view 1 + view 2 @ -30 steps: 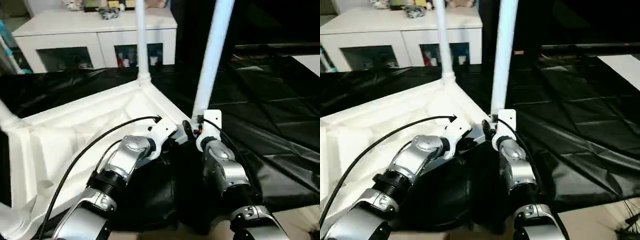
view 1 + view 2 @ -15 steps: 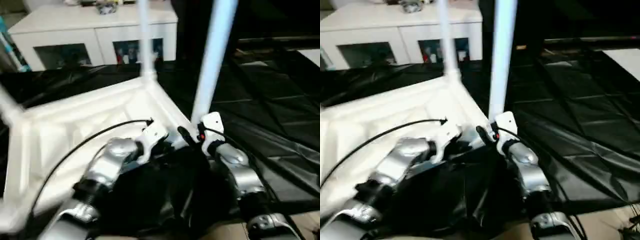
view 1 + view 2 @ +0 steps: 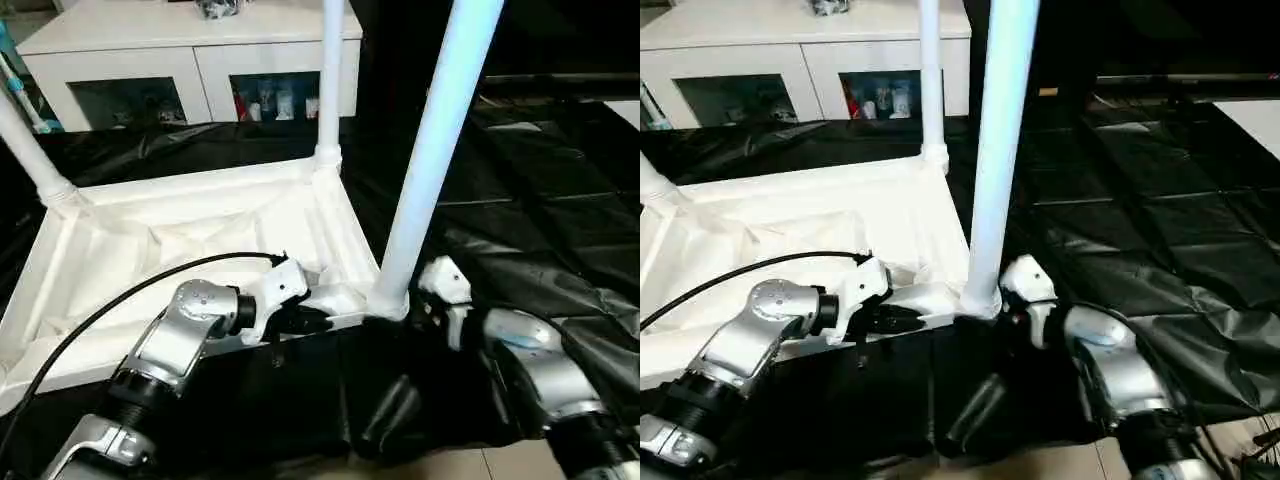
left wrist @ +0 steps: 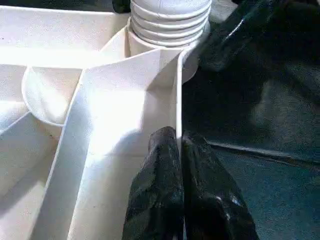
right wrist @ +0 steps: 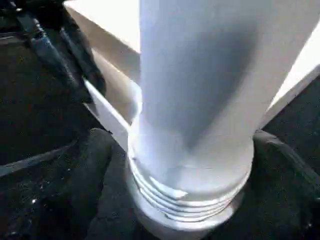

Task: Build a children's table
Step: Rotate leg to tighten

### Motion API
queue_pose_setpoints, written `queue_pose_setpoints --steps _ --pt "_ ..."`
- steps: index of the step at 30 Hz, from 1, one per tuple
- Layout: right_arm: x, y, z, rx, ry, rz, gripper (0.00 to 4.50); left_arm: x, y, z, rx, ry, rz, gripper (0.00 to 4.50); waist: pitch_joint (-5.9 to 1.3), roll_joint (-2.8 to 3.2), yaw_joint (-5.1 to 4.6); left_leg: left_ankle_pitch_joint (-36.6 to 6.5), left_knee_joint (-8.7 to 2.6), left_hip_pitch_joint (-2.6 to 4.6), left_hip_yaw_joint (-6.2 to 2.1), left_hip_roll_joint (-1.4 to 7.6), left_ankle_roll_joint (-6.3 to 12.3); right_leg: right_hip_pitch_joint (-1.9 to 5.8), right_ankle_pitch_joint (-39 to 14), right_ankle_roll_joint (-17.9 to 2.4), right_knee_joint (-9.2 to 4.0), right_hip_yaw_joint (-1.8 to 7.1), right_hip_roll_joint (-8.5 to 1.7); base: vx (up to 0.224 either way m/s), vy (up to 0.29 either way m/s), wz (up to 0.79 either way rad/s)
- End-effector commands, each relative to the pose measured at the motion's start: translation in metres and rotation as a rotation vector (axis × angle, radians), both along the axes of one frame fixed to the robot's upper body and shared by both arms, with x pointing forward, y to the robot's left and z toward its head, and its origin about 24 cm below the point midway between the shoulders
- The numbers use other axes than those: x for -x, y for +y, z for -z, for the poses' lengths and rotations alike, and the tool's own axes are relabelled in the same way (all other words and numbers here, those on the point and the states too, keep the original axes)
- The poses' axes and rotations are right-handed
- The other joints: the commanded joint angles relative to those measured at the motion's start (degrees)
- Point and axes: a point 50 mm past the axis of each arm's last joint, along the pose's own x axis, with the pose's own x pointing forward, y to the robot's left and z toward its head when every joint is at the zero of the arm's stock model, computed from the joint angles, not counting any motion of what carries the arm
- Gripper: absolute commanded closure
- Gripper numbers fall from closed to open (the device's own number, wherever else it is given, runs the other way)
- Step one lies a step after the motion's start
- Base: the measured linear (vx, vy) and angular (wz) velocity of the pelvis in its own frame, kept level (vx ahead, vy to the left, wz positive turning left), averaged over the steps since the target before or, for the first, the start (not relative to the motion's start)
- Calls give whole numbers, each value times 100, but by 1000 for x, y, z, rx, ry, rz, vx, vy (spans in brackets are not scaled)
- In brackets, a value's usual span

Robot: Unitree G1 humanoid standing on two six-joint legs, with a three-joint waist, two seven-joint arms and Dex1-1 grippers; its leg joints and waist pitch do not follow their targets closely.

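Left claw (image 4: 180, 150) pinched shut on tabletop (image 3: 150, 250) rim. Right claw (image 5: 175, 165) spread wide around near-right leg (image 3: 430, 170), not gripping. Best to seat leg squarely.

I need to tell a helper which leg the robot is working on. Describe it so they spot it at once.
Find the white tabletop lying upside down on the black sheet. Three legs stand up from its corners; take the leg at the corner nearest the robot. It is the one with the right gripper around its ribbed base.
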Motion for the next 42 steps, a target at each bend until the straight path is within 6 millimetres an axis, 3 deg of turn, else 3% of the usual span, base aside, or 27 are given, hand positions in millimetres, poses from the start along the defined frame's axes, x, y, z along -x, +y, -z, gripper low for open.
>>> queue_pose_setpoints --steps 1,5,6,9,20,28,31,34,35,38,42 --pt "-1 3 -6 -38 -17 -18 39 8 -4 6 18 54 50 450 -242 -90 14 -671 -319 21 -24 216 692 273 -49 -1560 -372 207 -328 0 0 0" --pt "-1 4 -8 -66 -16 -9 39 10 -5 6 22 63 58 450 -253 -102 7 -589 -305 28 -25 212 668 275 188 -1620 -340 211 -315 0 0 0" --pt "-1 4 -8 -70 -14 -11 63 10 -5 6 22 63 59 450 -256 -100 8 -532 -298 22 -25 206 690 279 299 -1637 -328 210 -314 0 0 0" --pt "0 5 -8 -88 -7 -17 75 10 -5 6 23 66 61 450 -264 -112 15 -439 -282 19 -24 201 759 290 448 -1651 -310 208 -317 0 0 0" --pt "1 5 -3 -76 4 -15 169 11 -5 7 17 73 64 450 -296 -118 58 -326 -250 26 -23 196 787 300 500 -1661 -283 203 -314 0 0 0" --pt "1 9 0 -78 13 -2 179 12 -5 8 13 79 68 450 -291 -108 66 -421 -249 19 -29 193 727 298 368 -1651 -282 202 -316 0 0 0" --pt "-5 13 6 -87 25 96 179 10 -6 9 7 77 36 450 -282 -110 51 -464 -258 14 -31 188 660 296 277 -1635 -290 201 -313 0 0 0" --pt "-15 21 13 -96 49 273 180 1 -11 12 -6 58 -48 450 -240 -102 -12 -826 -314 39 -37 194 449 262 -295 -1568 -358 201 -314 0 0 0" --pt "-19 28 15 -106 53 342 180 -4 -15 15 -16 52 -100 450 -227 -102 -57 -990 -335 38 -49 181 267 269 -698 -1478 -380 202 -319 0 0 0" --pt "-29 41 19 -141 86 557 180 -19 -25 20 -41 35 -264 450 -219 -98 -74 -1213 -362 82 -55 178 61 251 -1039 -1361 -431 229 -326 0 0 0" --pt "-36 49 25 -129 115 717 180 -28 -36 23 -49 31 -393 450 -196 -83 -74 -1405 -390 106 -50 167 -52 203 -1241 -1230 -473 250 -320 0 0 0"
